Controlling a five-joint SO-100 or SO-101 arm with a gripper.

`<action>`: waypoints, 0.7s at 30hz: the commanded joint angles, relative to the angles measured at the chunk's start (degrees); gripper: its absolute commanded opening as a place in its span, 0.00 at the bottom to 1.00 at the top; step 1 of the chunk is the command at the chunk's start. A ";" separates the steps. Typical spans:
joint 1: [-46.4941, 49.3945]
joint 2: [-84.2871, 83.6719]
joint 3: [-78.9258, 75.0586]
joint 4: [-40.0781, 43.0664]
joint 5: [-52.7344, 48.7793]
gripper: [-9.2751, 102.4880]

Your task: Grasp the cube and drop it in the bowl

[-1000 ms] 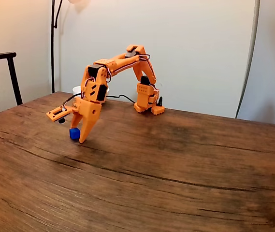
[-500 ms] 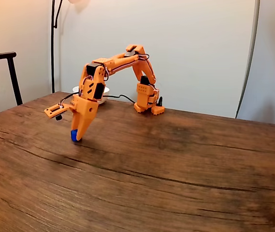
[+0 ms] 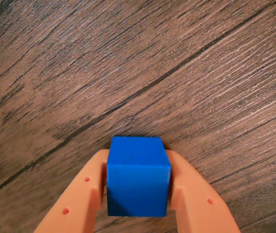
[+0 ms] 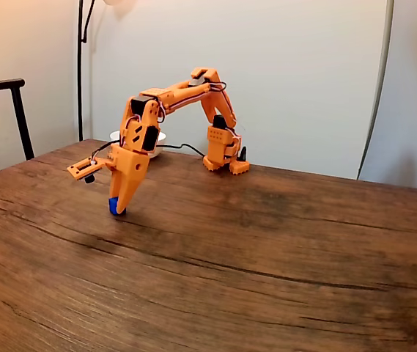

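A: Cube (image 3: 138,177) first: the small blue block sits squarely between your pincer's (image 3: 137,194) two orange fingers (image 3: 79,199), and in the wrist view both fingers press against its side faces. So the pincer is clenched on the cube. In the fixed view the cube (image 4: 113,207) shows as a sliver of blue at the very tip of the pincer (image 4: 120,209), low on the wooden surface (image 4: 267,249), apparently touching it.

B: And the bowl?

A: The white bowl (image 4: 158,136) is behind the pincer, beyond the arm's upper link, mostly hidden; you see just a bit of its rim near the back edge of the surface.

B: What could spoil it from here?

A: Mostly the grip. The cube appears to be held out near the fingertips rather than deep between the fingers, and its faces look smooth. If you lift with a jerk or swing fast, I'd expect it could twist or slide out. Lift too little before swinging back and the cube could scrape the wood grain and be dragged loose.

B: Anything at the bowl end?

A: The bowl lies close to the arm's own body, so you must fold the arm back tightly. Come in too low and the pincer may knock the rim; let go too early and the cube drops short.
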 commanded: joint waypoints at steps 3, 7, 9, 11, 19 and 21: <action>-0.09 0.62 -0.79 0.62 0.44 0.11; -0.18 1.14 -1.32 0.70 0.53 0.11; -0.18 1.58 -1.32 0.79 0.62 0.11; -0.35 1.93 -1.49 1.05 0.62 0.11; -0.79 7.29 -11.16 20.21 2.90 0.11; -0.62 8.00 -14.15 23.29 3.96 0.11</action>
